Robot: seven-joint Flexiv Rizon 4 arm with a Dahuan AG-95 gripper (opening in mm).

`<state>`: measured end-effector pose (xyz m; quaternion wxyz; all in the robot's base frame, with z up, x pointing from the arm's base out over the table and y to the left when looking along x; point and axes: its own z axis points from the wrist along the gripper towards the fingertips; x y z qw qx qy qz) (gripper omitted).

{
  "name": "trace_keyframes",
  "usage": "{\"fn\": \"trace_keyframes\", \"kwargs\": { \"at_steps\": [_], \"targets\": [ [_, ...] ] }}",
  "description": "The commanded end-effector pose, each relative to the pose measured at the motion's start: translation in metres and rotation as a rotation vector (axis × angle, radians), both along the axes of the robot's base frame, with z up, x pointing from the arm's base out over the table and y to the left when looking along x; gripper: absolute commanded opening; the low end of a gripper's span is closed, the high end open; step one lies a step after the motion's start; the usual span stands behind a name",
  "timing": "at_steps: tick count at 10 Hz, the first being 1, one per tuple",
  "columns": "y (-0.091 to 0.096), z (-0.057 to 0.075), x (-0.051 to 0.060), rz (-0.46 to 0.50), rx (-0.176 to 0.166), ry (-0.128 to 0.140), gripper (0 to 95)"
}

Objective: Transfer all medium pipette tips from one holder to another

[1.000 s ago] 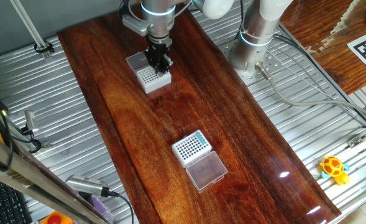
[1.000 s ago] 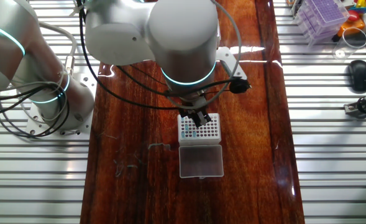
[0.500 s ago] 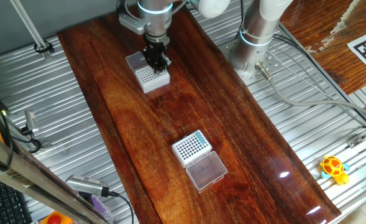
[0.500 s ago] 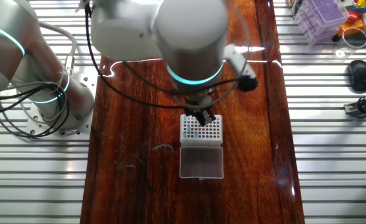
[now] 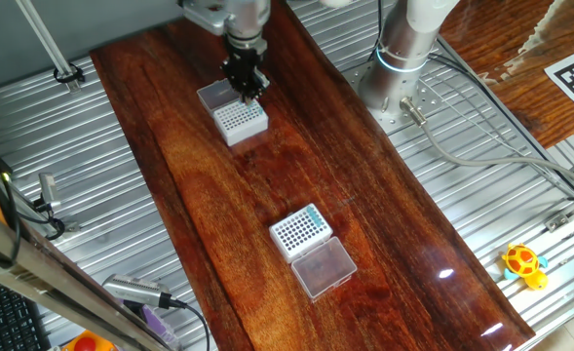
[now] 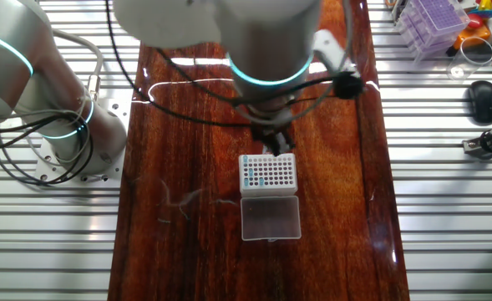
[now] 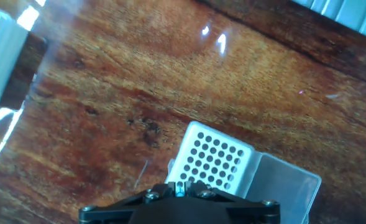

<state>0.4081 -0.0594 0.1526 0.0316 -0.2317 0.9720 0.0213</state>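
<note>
My gripper (image 5: 245,84) hangs just above the white rack with fine grey dots (image 5: 241,120), whose frosted lid (image 5: 212,95) lies beside it. In the hand view the gripper (image 7: 180,185) is shut on one teal pipette tip (image 7: 180,189), with that rack (image 7: 215,163) right below. The other fixed view shows the gripper (image 6: 272,147) over the same rack (image 6: 268,172), which holds a few teal tips (image 6: 251,177). The rack with bold dark holes (image 5: 299,231) stands nearer the front, with teal tips (image 5: 312,214) along one edge.
A clear boxy lid (image 5: 324,266) lies next to the bold-holed rack. The robot base (image 5: 401,58) stands on the metal table to the right of the wooden board. A yellow toy (image 5: 524,263) lies at the far right. A purple box (image 6: 431,18) sits at the far corner.
The gripper has risen off the fine-dotted rack and shifted slightly back, now clear of its top, with a teal tip between the fingers.
</note>
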Motion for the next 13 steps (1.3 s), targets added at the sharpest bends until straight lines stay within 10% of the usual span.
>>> {"fn": "trace_keyframes", "kwargs": {
  "at_steps": [1, 7, 13],
  "targets": [
    [0.015, 0.009, 0.006, -0.011, 0.001, -0.001, 0.0],
    [0.159, 0.018, 0.037, -0.215, -0.022, 0.011, 0.0],
    [0.157, 0.020, 0.039, 0.072, -0.030, 0.038, 0.0]
  ]
}}
